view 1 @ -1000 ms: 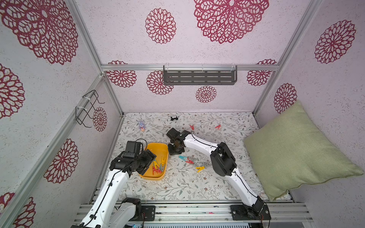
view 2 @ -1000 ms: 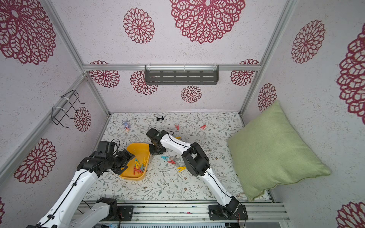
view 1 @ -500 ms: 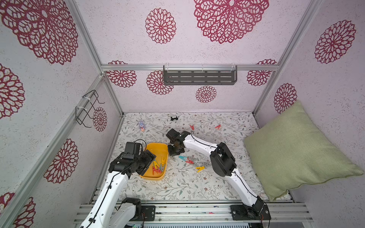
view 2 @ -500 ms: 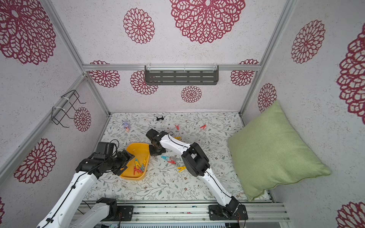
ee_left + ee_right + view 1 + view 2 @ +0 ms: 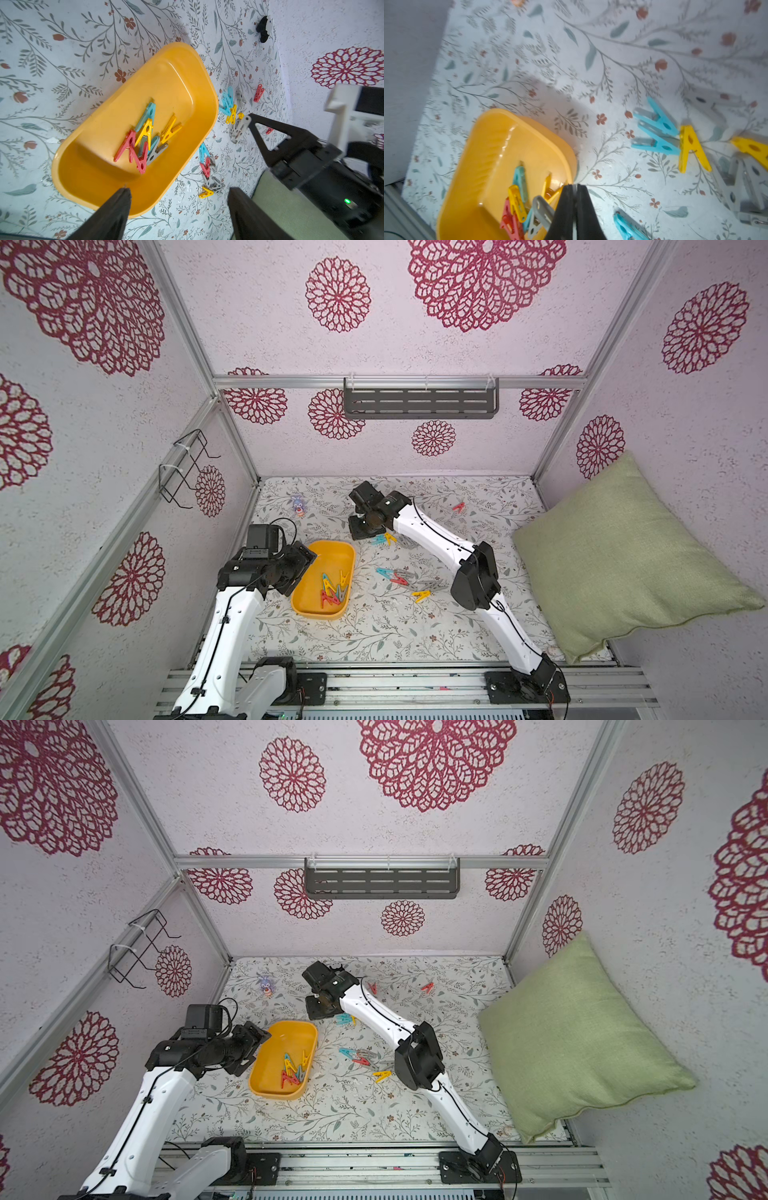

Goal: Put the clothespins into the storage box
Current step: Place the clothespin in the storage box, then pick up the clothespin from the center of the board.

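- Grey clothespin (image 5: 239, 129) hangs from the tips of the right pincer (image 5: 250, 118), which is clenched on it. In the right wrist view only a thin pale sliver shows between the closed fingers.
- Step in hand, as I judge it: carrying one picked clothespin to the yellow box (image 5: 328, 558). In a top view the right pincer (image 5: 360, 531) sits just beyond the box's far end, not over it. It is beside a teal and yellow pair (image 5: 383, 539) lying on the table (image 5: 365, 635).
- Next move calls for a short pull back toward the robot, until the tips are over the bare far half of the box. Then it should let go low, so the clothespin does not hop over the shallow wall.
- Inside the box, a small heap of clothespins (image 5: 332, 589) lies toward its near end: red, yellow, teal and grey.
- Loose on the table are a mixed cluster (image 5: 401, 577) to the right of the box and a single yellow one (image 5: 421, 595) near it. A red one (image 5: 458, 507) lies well apart toward the back. Much of the job looks undone.
- Right arm reaches forward and across to the left, elbow raised, wrist bent so the pincer points down at the table.
- Left pincer (image 5: 179, 189) is released and empty, fingers spread. The left arm is folded close, aiming it at the box's left wall from just beside it.
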Controlling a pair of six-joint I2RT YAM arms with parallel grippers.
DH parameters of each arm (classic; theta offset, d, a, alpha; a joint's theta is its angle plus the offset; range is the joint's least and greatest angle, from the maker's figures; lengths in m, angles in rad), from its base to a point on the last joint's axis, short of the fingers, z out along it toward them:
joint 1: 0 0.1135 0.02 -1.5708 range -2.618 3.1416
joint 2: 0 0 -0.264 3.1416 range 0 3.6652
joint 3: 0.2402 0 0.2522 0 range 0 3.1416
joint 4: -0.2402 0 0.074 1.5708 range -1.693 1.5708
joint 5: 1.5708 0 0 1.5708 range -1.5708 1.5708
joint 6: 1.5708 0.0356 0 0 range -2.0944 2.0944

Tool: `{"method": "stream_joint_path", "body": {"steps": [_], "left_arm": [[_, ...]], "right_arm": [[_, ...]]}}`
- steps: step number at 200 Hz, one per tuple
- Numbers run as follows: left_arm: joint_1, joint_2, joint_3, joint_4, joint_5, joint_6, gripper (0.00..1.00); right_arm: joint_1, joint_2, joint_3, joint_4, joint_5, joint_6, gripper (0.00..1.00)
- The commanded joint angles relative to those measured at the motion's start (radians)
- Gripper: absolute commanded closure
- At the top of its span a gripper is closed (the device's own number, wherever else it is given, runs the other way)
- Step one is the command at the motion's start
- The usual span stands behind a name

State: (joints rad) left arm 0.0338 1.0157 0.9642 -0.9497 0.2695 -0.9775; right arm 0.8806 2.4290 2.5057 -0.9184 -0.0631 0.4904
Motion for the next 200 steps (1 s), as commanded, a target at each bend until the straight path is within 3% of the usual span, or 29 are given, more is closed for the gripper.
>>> {"method": "stream_joint_path", "body": {"steps": [1,54,90,136,168,200], "left_arm": [[0.045,0.003,0.029,-0.049,0.017,0.068,0.19],[0.087,-0.036,-0.005,-0.078,0.027,0.080,0.19],[0.088,-0.086,-0.050,-0.085,0.031,0.060,0.19],[0.087,-0.097,-0.061,-0.085,0.048,0.052,0.19],[0.065,-0.060,-0.040,-0.051,0.062,0.038,0.19],[-0.029,0.010,0.006,-0.010,0.027,0.008,0.19]], "right_arm": [[0.050,-0.019,0.044,-0.023,-0.069,-0.048,0.99],[0.132,0.052,0.044,0.051,-0.235,-0.070,0.97],[0.141,0.075,0.045,0.054,-0.269,-0.075,0.84],[0.124,0.031,0.047,0.067,-0.252,-0.080,0.64],[0.083,-0.029,0.041,0.035,-0.191,-0.094,0.63],[0.024,-0.088,0.010,-0.019,-0.116,-0.137,0.63]]}}
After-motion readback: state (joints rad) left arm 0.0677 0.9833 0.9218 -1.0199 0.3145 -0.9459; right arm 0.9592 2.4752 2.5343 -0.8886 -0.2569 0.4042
